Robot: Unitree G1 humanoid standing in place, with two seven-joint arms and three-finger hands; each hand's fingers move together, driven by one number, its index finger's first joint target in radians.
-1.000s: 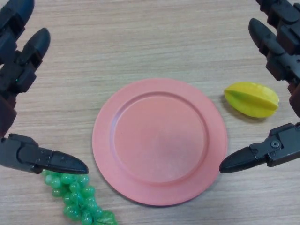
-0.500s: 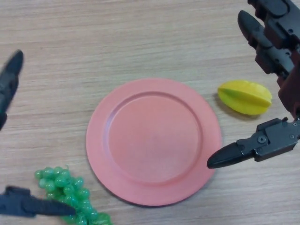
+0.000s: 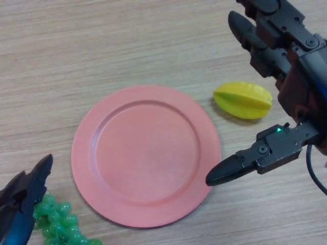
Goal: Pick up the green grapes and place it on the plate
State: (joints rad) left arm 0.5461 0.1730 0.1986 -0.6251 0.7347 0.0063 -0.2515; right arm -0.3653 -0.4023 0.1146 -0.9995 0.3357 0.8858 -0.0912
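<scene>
Head view is looking down on a wooden table where a pink plate is sitting near the middle, bare of any fruit; the green grapes are lying off the plate's lower-left rim, just beside it and running out of the bottom edge of the view, so only part of the bunch is showing. The left hand is reaching in at the bottom-left corner, its dark fingers lying directly against or over the left side of the bunch; whether they are closing round the grapes or merely hovering above them I cannot tell, since most of the hand is lying outside the view. The right hand is hanging over the right side of the table with its fingers spread wide and holding nothing; its thumb is pointing towards the plate's right rim, and its fingers are standing above a yellow starfruit that is resting just off the plate's upper-right edge. Judging by how things are lying, the task is sitting at its very start; the grapes are not yet lifted and nothing is resting on the plate; a secure grasp on the bunch, a lift clear of the table, a short carry to the right over the rim, and a release onto the plate are all remaining.
</scene>
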